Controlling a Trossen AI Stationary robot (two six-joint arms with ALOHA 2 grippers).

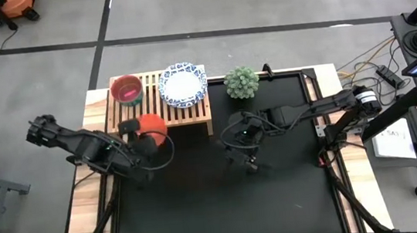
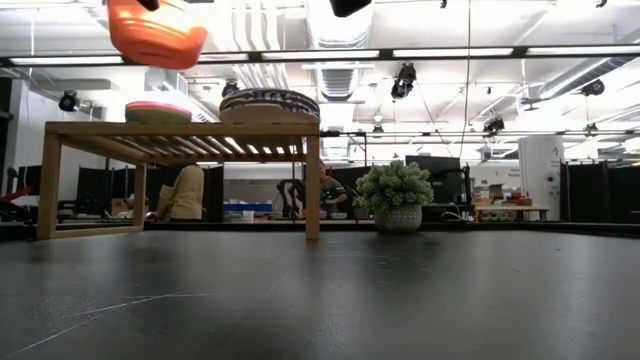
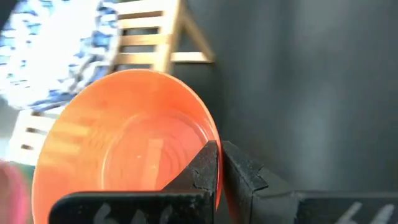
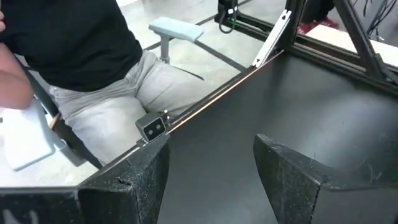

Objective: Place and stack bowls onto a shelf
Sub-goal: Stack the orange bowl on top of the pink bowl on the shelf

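1. From above, the left pincer (image 1: 135, 137) grips an orange-red bowl (image 1: 150, 128) just in front of the shelf (image 1: 162, 106).
2. From surface level, that bowl hangs tilted above shelf height.
3. The shelf carries a pink-lined bowl (image 1: 126, 89) and a blue-rimmed bowl (image 1: 183, 84).
4. The right pincer (image 4: 211, 168) is spread open and empty over the black surface (image 4: 261, 112).

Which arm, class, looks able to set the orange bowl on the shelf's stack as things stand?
Probably the left: its gripper is shut on the orange bowl, raised beside the shelf, nothing between.
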